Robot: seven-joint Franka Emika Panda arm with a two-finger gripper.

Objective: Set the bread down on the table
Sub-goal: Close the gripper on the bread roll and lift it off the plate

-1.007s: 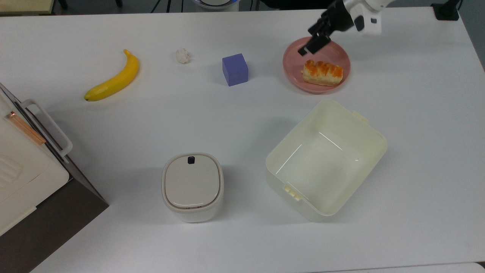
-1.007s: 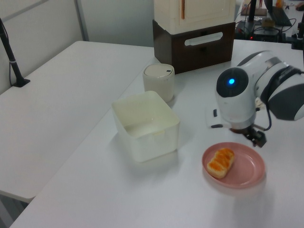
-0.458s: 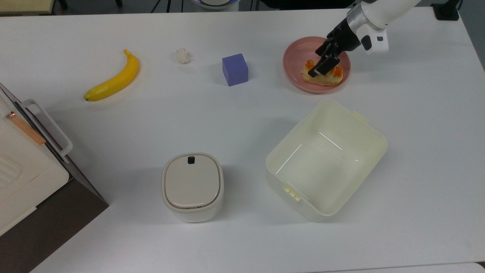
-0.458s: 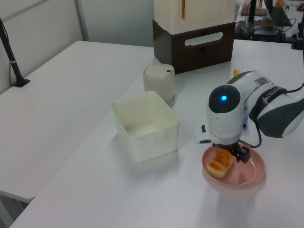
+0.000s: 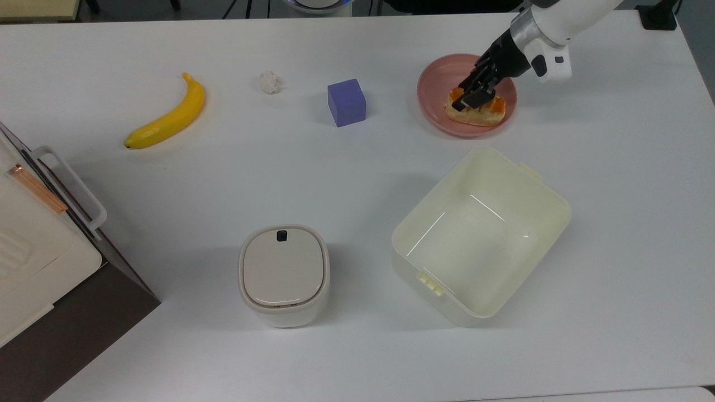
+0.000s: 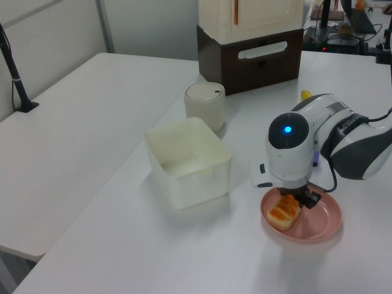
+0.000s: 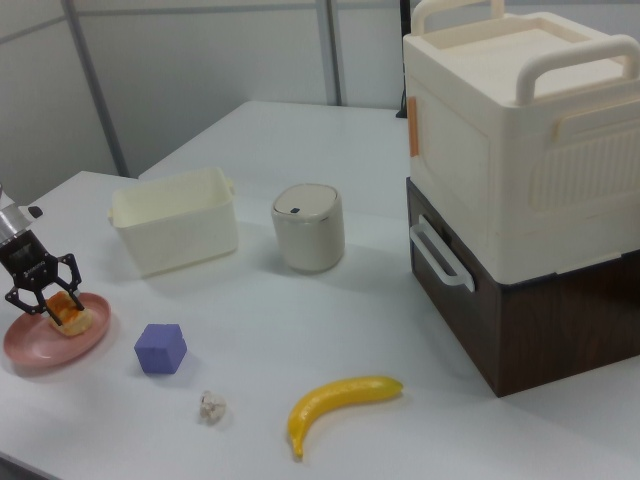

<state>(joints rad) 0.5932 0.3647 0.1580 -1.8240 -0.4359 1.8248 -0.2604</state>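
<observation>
Top view, bread (image 5: 478, 111): lies on the pink plate (image 5: 433, 95), toward the plate's near-right part; not yet on the table (image 5: 335, 167).
Top view, gripper (image 5: 470, 98): down over the loaf's left half, fingers straddling its short width, presumably because the narrow axis fits the span. Jaws apart around the loaf; whether they press on it I cannot tell.
Top view, bystanders: purple cube (image 5: 346, 102) to the top view's left of the plate, cream bin (image 5: 481, 234) below it. Bare tabletop lies between them, a likely drop zone (judgement).

Left view, bread (image 6: 283, 211): on the plate (image 6: 324, 220), its far end hidden under the wrist.
Left view, gripper (image 6: 300, 202): hangs tilted down from the arm, tips at loaf height; a downward approach suits a low item on a shallow dish.

Right view, bread (image 7: 70, 312): sits on the plate (image 7: 30, 345) at the right view's left edge.
Right view, gripper (image 7: 42, 300): two fingers spread, one either side of the loaf, gap visible.
Right view, others: banana (image 7: 340, 400) and small white ball (image 7: 211, 406) well apart from the work.

Step (judgement): closing for the grasp; lift comes next.
</observation>
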